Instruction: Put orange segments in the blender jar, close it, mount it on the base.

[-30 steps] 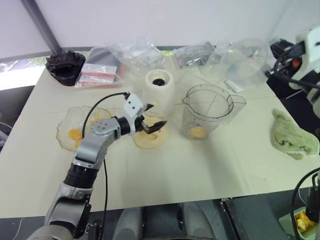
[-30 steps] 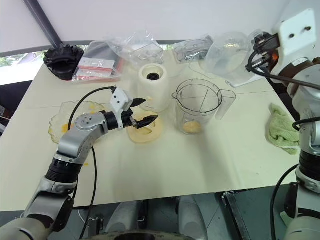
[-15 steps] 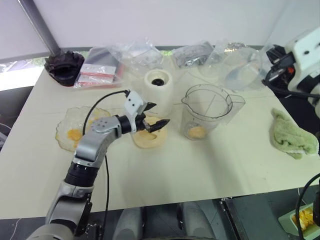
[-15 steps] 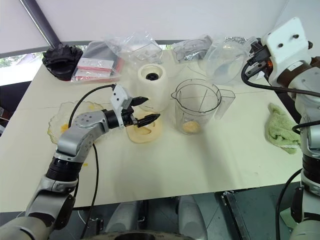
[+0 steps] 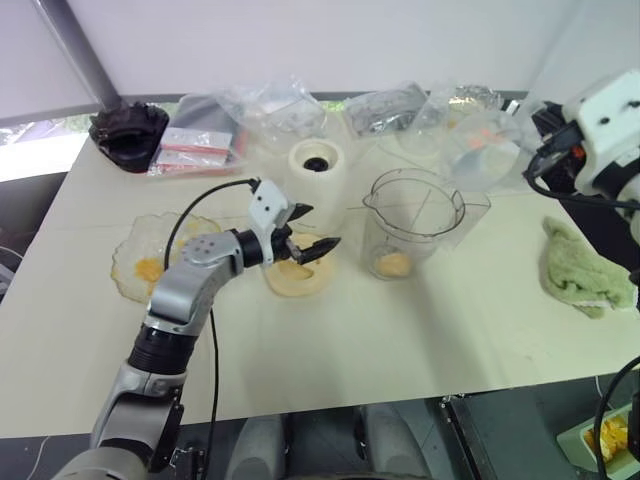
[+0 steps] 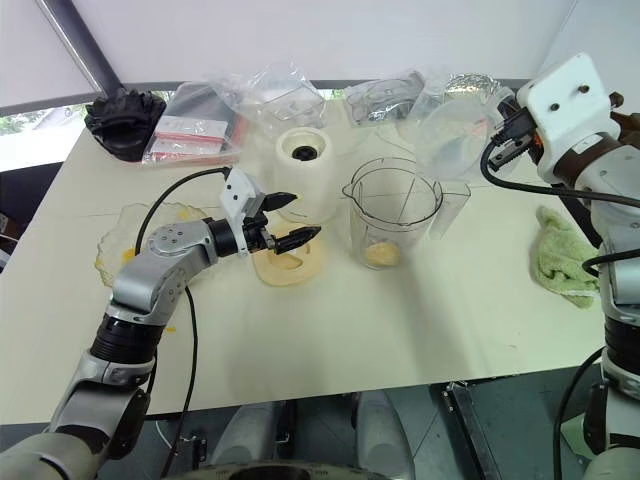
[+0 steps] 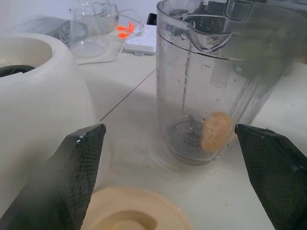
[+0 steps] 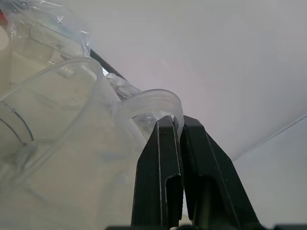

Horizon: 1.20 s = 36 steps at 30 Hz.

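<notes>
Lid below the spread left gripper (image 5: pixel 312 240)
The flat round cream lid (image 5: pixel 296 279) lies just beneath it; the right gripper (image 8: pixel 175 125) pinches a clear measuring cup's handle (image 8: pixel 158 98).

You are looking at one worktop (image 5: pixel 330 350) carrying these items:

- One blender jar (image 5: pixel 415 222), clear and ribbed.
- One orange segment (image 5: pixel 396 264) sitting inside it; further pieces are lying in one shallow glass bowl (image 5: pixel 135 262), too merged to count.
- One base (image 5: pixel 318 180), cream-white.
- One flat round cream lid (image 5: pixel 297 279).
- One clear measuring cup (image 5: pixel 487 145), being held up.
- One green cloth (image 5: pixel 588 270).
- One black ribbed object (image 5: pixel 130 133) at the far corner.
- Several clear plastic bags (image 5: pixel 270 108), overlapping, number uncertain.
- Two pincers: left pincer (image 5: pixel 306 232), right pincer (image 8: pixel 175 125).
</notes>
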Each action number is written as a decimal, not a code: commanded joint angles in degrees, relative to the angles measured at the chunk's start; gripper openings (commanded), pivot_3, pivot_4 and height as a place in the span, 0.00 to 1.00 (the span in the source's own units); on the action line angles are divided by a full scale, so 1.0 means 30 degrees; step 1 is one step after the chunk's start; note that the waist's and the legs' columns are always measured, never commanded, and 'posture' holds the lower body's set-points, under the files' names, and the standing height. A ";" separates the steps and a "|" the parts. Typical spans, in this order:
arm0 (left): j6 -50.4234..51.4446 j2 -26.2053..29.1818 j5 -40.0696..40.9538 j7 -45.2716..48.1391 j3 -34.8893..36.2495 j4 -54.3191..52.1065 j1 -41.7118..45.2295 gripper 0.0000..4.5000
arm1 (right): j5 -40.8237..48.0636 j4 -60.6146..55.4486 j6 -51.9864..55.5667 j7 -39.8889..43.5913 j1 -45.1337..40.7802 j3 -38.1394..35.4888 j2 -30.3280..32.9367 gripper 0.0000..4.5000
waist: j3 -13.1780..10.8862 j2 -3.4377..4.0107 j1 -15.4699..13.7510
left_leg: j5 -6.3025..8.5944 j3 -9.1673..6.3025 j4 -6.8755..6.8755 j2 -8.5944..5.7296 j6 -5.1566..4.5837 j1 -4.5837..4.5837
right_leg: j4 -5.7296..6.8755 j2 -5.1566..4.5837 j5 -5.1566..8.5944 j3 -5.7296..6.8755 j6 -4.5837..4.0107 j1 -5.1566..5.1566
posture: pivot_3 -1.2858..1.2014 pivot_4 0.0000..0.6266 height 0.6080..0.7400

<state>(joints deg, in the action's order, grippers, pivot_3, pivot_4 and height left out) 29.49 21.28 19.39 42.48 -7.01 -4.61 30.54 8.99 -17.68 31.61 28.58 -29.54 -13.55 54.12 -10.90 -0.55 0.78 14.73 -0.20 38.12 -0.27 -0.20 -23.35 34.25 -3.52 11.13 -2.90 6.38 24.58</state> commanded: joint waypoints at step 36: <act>0.0409 0.0105 0.0289 -0.0974 0.0593 -0.1594 -0.0298 1.00 | 0.4264 0.4316 0.4469 -0.8888 -0.0541 -1.0541 -0.9191 0.00 | 0.0012 0.0022 0.0083 | 0.0000 -0.0005 -0.0004 -0.0001 0.0000 0.0000 | 0.0014 0.0013 -0.0033 -0.0001 0.0055 0.0000 | 0.52 0.24 1.00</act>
<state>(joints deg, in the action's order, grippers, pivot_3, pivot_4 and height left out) 30.87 21.32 19.46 39.79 -6.66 -6.75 29.47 21.91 -3.94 49.35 1.18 -31.10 -45.64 26.27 -10.87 -0.49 1.03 14.73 -0.22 38.11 -0.27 -0.20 -23.35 34.29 -3.48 11.03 -2.90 6.55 24.58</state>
